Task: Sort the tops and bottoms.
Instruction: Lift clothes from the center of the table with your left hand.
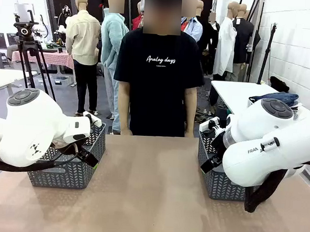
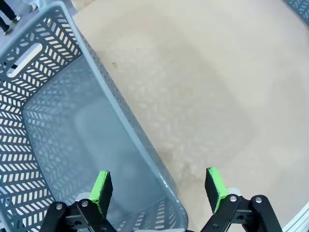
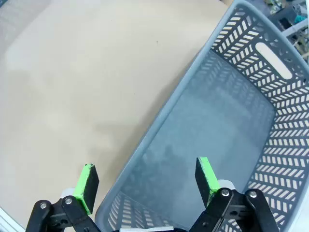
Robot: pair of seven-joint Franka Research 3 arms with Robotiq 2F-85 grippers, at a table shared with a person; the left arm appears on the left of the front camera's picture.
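We judge the sorting has not begun, so the step in hand is to wait for a garment and take it cleanly. The left tool [image 2: 158, 189] hangs with its jaws spread wide and nothing between them, straddling the near rim of the left basket [image 2: 120, 116]. The right tool [image 3: 147, 182] hangs just as open and empty over the rim of the right basket [image 3: 178, 101]. Both baskets are grey plastic with herringbone-slotted walls, a handle cut-out and smooth bare floors, and the counter [image 1: 150, 189] between them is matte tan. The person [image 1: 158, 84] stands at the far edge with arms down. The one loose cloth we can point to is a dark blue cloth [image 1: 276, 97] on the white table behind the right arm, and we cannot tell whether it is one of the bottoms. Soft fabric slumps, so we should pinch a bunched fold, lift clear of the rim, and release low over the right bin.
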